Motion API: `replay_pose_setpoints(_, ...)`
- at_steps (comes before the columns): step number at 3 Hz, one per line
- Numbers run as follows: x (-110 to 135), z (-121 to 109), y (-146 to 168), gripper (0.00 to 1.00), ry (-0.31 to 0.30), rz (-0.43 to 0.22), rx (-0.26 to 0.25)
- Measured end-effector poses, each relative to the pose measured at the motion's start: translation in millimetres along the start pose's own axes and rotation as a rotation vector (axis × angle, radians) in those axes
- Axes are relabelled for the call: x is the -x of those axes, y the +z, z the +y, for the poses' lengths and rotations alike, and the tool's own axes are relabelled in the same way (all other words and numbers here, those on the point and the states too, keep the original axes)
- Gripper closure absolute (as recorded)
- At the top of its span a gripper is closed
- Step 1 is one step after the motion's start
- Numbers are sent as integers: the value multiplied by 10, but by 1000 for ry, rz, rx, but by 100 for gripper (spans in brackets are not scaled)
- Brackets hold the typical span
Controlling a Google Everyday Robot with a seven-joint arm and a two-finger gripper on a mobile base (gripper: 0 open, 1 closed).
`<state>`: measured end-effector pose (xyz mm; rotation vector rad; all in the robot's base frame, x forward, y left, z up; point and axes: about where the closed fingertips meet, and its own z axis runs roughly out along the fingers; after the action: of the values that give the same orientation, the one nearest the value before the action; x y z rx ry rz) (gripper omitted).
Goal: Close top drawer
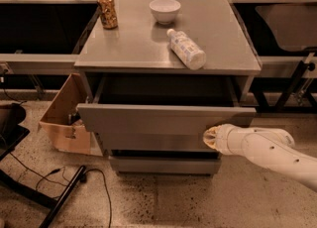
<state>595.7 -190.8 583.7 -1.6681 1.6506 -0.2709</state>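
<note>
The top drawer (148,123) of the grey metal cabinet stands partly pulled out, its wide flat front panel facing me and its dark tray open behind it. My white arm reaches in from the lower right. The gripper (209,138) is at the arm's tip, pressed against the right part of the drawer front.
On the cabinet top (133,48) stand a can (107,10), a white bowl (165,10) and a lying plastic bottle (186,49). A lower drawer front (163,165) sits below. A cardboard box (64,118) is at the left, with cables and a dark stand leg (59,197) on the floor.
</note>
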Motion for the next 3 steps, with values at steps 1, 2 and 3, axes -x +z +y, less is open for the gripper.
replay_pose_setpoints(1,0,-1,0,100,0,0,0)
replay_pose_setpoints(2,-24,-285,0,100,-20,0,-28)
replay_pose_setpoints(3,67,-445,168,77,-80,-24,17)
